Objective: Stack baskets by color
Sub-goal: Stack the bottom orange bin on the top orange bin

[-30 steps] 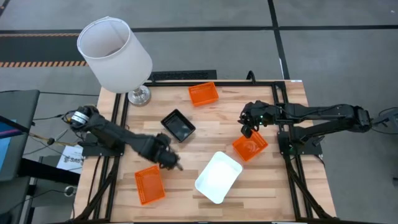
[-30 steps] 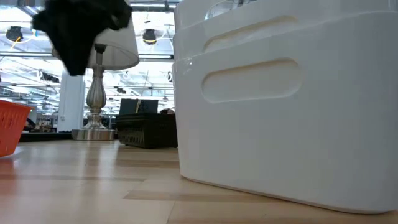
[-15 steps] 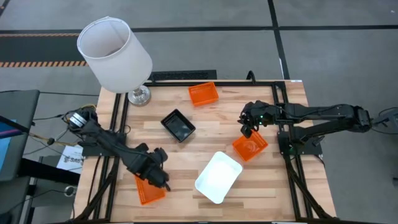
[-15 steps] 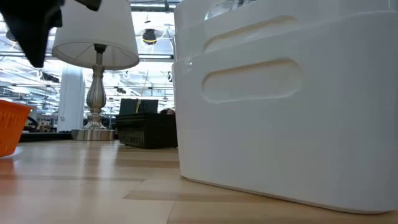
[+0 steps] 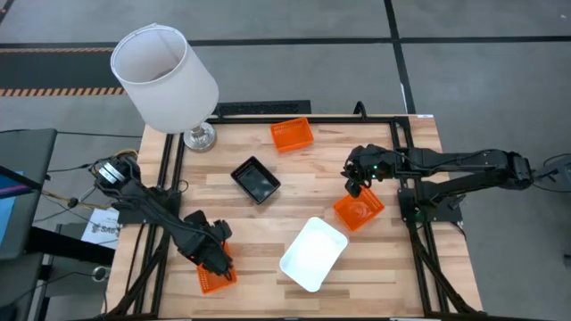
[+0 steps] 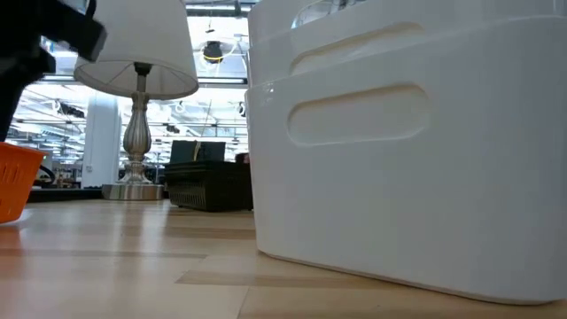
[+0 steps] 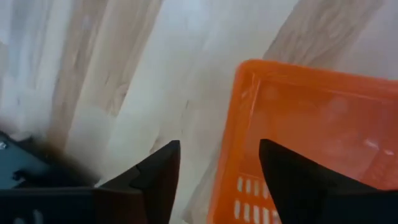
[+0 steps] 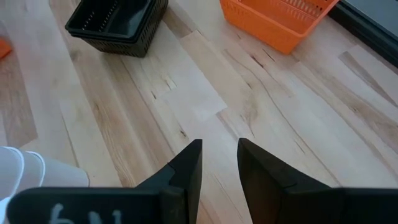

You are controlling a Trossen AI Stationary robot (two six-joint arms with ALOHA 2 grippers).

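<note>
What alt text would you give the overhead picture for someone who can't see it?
Left gripper hangs over an orange basket at the wooden table's near-left corner. The right gripper waits beside another orange basket.

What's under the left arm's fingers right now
The left gripper hangs over the orange basket at the table's front left, fingers open astride its rim. From above, the arm covers much of that basket, so its contents there can't be seen.
</note>
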